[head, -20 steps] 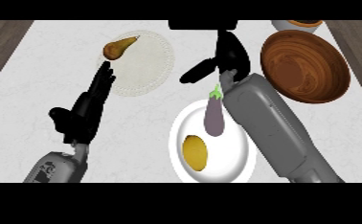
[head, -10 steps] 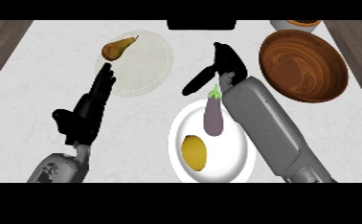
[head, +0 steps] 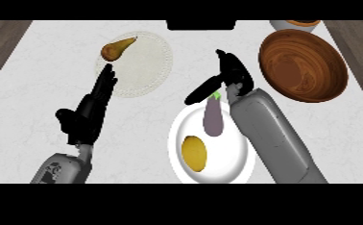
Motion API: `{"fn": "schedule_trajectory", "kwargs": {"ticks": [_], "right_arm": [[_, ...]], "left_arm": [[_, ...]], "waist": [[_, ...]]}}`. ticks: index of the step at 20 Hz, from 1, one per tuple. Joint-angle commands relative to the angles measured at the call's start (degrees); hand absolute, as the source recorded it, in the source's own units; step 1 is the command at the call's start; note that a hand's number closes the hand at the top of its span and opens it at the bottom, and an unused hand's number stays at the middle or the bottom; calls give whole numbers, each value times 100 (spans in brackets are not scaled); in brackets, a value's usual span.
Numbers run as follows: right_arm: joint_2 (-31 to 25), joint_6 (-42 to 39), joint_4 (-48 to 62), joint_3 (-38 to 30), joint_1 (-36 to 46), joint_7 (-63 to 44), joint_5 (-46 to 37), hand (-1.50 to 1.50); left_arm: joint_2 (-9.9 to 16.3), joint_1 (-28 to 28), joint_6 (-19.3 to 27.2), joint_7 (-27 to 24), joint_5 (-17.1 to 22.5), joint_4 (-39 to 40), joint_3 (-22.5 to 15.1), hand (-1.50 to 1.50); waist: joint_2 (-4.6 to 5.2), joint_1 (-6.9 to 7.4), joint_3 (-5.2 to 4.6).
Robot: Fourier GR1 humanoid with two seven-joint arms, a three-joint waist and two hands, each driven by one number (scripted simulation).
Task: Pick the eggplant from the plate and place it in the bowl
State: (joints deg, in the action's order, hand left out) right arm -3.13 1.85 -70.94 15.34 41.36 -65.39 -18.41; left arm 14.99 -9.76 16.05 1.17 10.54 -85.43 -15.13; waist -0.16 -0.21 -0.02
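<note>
While eggplant [head: 212,118] lies on white plate [head: 245,164], beside yellow item [head: 194,153], nothing done yet. Right hand [head: 230,75] above its stem end, fingers released, no grasp. Left hand [head: 89,113] resting open on surface [head: 42,65]. Wooden bowl [head: 303,65] awaits; grasp, lift, carry, release all remain.

Purple eggplant [head: 212,119], white plate [head: 237,168], brown bowl [head: 303,65]

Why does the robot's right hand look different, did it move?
Yes. The right hand slid down the view toward the eggplant on the white plate.
</note>
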Motion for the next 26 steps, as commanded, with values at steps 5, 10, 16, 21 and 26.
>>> {"fn": "schedule_trajectory", "kwargs": {"ticks": [5, 10, 16, 21, 26], "right_arm": [[302, 262, -596, -61, -314, -731, -228, -150], [308, 486, -750, 110, -742, -752, -62, -150], [310, 477, -476, -252, -853, -347, -16, -150], [311, 1225, -303, 378, -1095, -93, 49, -150], [312, 812, -369, -40, -1247, -15, -181, -150]], "left_arm": [[20, -322, -144, 458, -96, -120, 291, 0], [57, 148, -403, -42, -53, -56, 396, 0], [-302, 247, -171, 61, -430, -256, 111, 0], [-394, 2, -264, 199, -453, -75, 312, 0], [-348, 117, -415, 262, -547, -233, 413, 0]], "waist": [[7, 10, 1], [3, 21, -2], [14, 34, 1], [17, 49, 1], [11, 41, 2]]}}
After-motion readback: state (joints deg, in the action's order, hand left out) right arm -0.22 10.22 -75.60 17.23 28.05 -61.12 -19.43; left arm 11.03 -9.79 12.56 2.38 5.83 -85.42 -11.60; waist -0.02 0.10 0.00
